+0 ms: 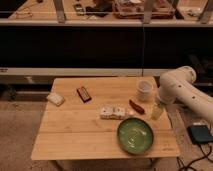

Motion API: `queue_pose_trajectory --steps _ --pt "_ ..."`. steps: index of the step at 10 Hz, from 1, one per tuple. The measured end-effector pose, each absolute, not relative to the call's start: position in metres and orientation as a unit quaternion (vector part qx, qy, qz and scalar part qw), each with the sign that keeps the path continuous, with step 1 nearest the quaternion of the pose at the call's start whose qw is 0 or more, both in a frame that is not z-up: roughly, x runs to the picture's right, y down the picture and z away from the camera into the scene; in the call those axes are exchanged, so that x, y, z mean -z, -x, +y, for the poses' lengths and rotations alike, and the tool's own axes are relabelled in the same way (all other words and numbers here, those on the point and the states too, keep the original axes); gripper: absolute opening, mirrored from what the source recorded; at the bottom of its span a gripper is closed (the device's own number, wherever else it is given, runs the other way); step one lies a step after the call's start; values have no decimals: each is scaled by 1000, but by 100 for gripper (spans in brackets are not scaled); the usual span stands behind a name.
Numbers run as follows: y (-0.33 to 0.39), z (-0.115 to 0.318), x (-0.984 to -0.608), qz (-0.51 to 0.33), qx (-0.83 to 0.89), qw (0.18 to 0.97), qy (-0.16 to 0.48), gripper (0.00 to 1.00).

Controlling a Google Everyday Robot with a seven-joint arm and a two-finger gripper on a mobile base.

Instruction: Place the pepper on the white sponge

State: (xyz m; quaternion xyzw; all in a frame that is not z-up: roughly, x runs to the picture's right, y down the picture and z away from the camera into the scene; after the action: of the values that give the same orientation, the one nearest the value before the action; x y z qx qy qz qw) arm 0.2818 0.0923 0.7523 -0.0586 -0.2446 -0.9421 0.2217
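Two-finger pincer [157, 111] on the white arm: spread wide, pinching nothing, at the right edge of the pale wooden slatted table [75, 142], just right of the small slim dark red pepper [135, 106]. Pepper flat on the wood, between the white round cup [144, 90] on its far side and the round green bowl [135, 135] on its near side, just right of the whitish segmented block [112, 112]. Small off-white rectangular sponge [55, 98] well apart at the far left edge, left of the dark flat labelled bar [83, 93]. For a clean pick: shift left over the pepper's middle, set the jaws across its slim length, drop straight down without nudging cup or bowl, close gently, lift clear. Carry high over block and bar, lower onto the sponge's middle, release only on contact; likely to roll off a soft pad otherwise. Hard to make out: jaw tips, merged into a yellowish blur; the pepper's stem end; no telling whether the pincer is touching the tabletop or just above it. Arm's base cut off at the right.
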Motion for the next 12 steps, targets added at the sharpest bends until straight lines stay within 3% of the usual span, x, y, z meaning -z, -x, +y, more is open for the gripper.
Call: queue_pose_trajectory --steps 6,12 --pt "-282 92 -753 -244 942 222 58 80" --pt "-247 76 -789 -231 948 217 -23 78"
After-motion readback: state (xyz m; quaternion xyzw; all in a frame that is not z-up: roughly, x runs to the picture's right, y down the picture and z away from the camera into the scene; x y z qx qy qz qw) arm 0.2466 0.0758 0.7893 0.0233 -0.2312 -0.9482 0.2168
